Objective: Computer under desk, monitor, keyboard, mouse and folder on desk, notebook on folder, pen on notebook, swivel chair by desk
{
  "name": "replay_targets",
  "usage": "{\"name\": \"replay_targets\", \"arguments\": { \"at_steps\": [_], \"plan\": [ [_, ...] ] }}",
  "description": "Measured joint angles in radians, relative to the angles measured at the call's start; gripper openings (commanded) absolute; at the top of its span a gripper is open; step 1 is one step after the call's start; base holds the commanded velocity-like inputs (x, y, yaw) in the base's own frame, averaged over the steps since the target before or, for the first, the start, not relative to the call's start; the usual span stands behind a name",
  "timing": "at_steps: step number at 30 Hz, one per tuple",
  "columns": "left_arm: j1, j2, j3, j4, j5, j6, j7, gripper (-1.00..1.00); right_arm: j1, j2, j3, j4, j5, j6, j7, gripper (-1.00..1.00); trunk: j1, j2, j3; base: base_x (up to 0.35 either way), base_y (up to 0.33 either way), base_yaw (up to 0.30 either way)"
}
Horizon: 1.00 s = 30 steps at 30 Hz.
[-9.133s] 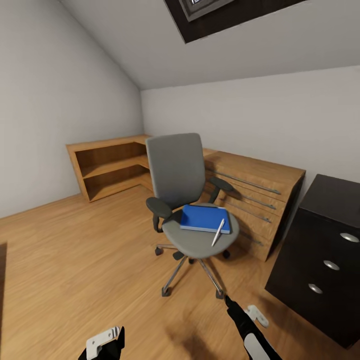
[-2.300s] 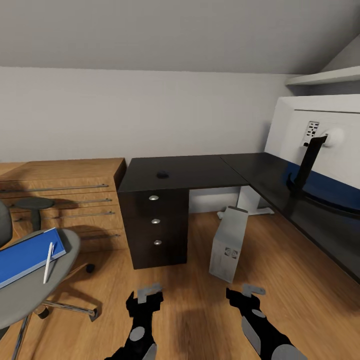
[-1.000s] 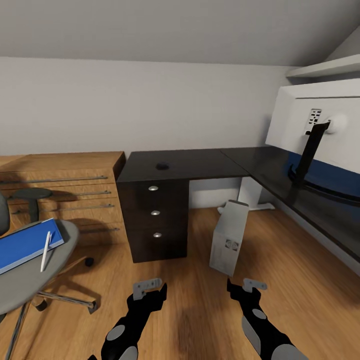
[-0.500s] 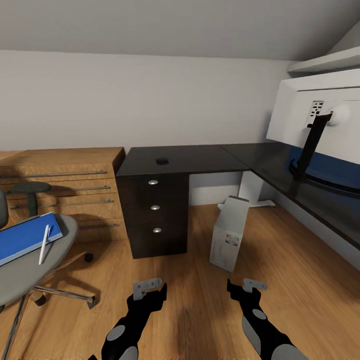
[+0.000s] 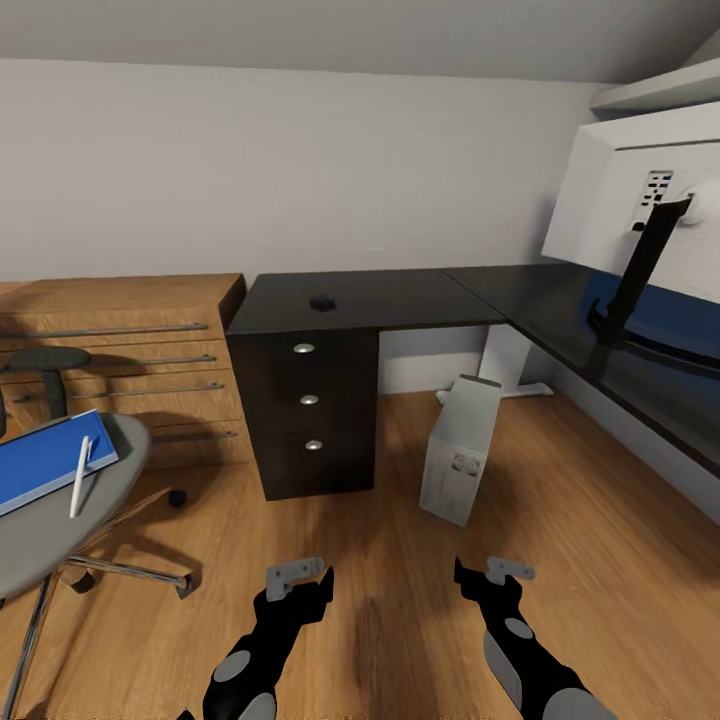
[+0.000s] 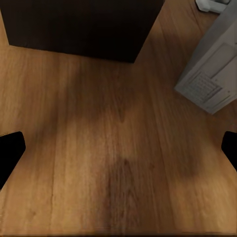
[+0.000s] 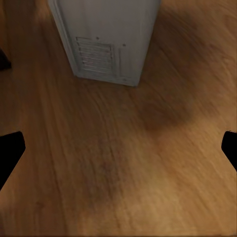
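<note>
The black L-shaped desk fills the corner ahead, its drawer unit at the left end. The small black mouse lies on the desktop above the drawers. The monitor stands on the right wing, its white back toward me. On the floor beside the drawers stands the computer. At far left, the swivel chair carries the blue folder with the pen on it. My left gripper and right gripper hang open and empty over the floor. The keyboard and notebook are out of view.
A light wooden drawer chest stands against the wall left of the desk, behind the chair. A white desk leg stands behind the computer. Wooden floor stretches between me and the desk. A shelf hangs above the monitor.
The view has swung from the chair to the desk, then crept nearer over the last second. The arms keep their pose, and nothing in the room has moved.
</note>
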Motion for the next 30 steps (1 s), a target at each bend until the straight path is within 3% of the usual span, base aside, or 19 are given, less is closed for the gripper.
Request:
{"name": "replay_targets", "arguments": {
  "at_steps": [4, 17, 30],
  "plan": [
    [0.0, 0.0, 0.0, 0.0, 0.0, 0.0, 0.0, 1.0, 0.0, 0.0, 0.0, 0.0, 0.0, 0.0, 0.0, 1.0, 0.002, -0.001, -0.015, 0.0, 0.0, 0.0],
    [0.0, 0.0, -0.025, 0.006, 0.0, -0.004, 0.0, 1.0, 0.0, -0.001, 0.0, 0.001, 0.0, 0.0, 0.0, 1.0, 0.002, -0.001, -0.016, 0.006, 0.0, 0.0],
    [0.0, -0.001, -0.037, 0.026, -0.004, -0.002, 0.0, 1.0, 0.0, -0.001, -0.004, 0.004, -0.002, 0.002, -0.017, 1.0, 0.001, -0.001, -0.016, 0.27, -0.011, 0.0]
  ]
}}
